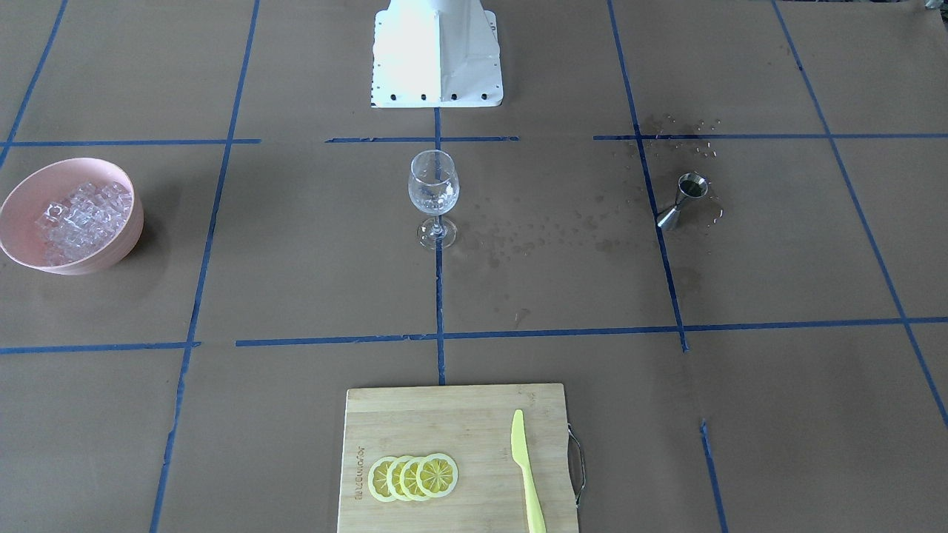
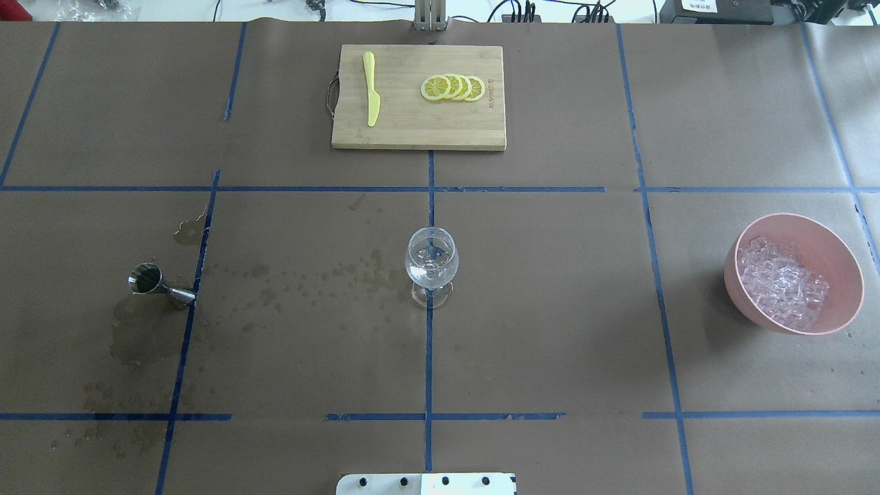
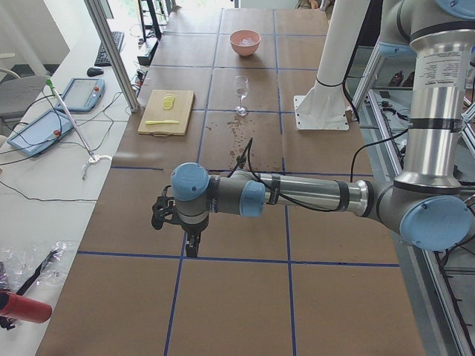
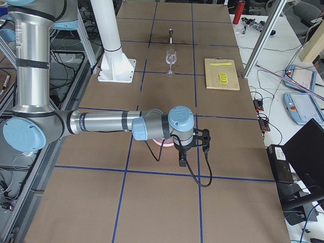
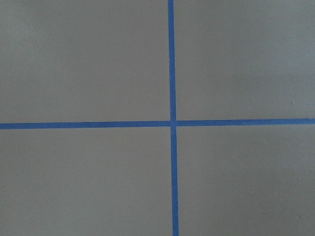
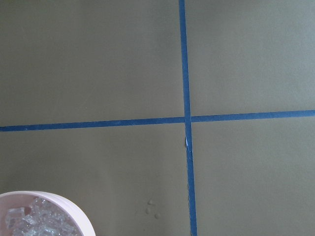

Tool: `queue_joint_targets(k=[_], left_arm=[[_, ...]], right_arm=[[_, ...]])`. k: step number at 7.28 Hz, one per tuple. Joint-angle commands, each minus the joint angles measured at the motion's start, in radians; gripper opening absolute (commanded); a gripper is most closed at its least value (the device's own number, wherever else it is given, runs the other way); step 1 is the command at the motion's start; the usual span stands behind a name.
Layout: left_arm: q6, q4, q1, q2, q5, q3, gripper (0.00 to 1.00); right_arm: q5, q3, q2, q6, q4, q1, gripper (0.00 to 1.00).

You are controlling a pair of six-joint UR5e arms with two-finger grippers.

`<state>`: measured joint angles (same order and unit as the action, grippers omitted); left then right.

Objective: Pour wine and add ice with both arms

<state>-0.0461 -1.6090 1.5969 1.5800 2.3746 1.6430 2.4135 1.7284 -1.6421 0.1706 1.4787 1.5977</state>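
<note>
A steel jigger (image 1: 694, 186) stands on the brown paper; it also shows in the overhead view (image 2: 144, 278). An upright wine glass (image 1: 433, 194) stands at the table's middle (image 2: 431, 265). Ice cubes (image 1: 81, 211) fill a pink bowl (image 2: 733, 275); its rim shows at the right wrist view's bottom left (image 6: 74, 209). My left gripper (image 3: 191, 248) hangs over bare paper beyond the jigger. My right gripper (image 4: 182, 161) hangs just past the bowl. I cannot tell whether either is open or shut.
A wooden cutting board (image 1: 452, 414) with lemon slices (image 1: 412, 477) and a yellow knife (image 1: 526, 470) lies at the far edge. Wet spots (image 2: 323, 282) mark the paper between jigger and glass. The white robot base (image 1: 435, 52) stands behind the glass.
</note>
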Motion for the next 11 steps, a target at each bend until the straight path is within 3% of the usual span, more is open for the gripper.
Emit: queue_joint_targets(k=[1,2,5,7,9,11], left_arm=[[0.002,-0.003,0.000,0.002,0.000,0.001,1.00],[0.000,-0.005,0.000,0.002,0.000,0.017,1.00],[-0.116,0.003,-0.035,0.015,0.002,0.280,1.00],[-0.446,0.003,-0.235,0.009,-0.024,0.502,1.00],[-0.841,-0.030,-0.497,-0.026,-0.244,0.706,1.00],[-1.126,-0.252,-0.764,-0.189,-0.488,0.776,1.00]], right_arm=[[-0.001,0.000,0.001,0.000,0.002,0.001,1.00],[0.001,-0.001,-0.001,0.001,0.000,0.001,1.00],[0.012,0.013,0.043,0.013,-0.001,-0.001,1.00],[0.022,-0.047,0.044,0.026,0.000,-0.005,1.00],[0.041,-0.043,0.044,0.026,-0.032,-0.005,1.00],[0.041,-0.046,0.051,0.032,-0.058,-0.007,1.00]])
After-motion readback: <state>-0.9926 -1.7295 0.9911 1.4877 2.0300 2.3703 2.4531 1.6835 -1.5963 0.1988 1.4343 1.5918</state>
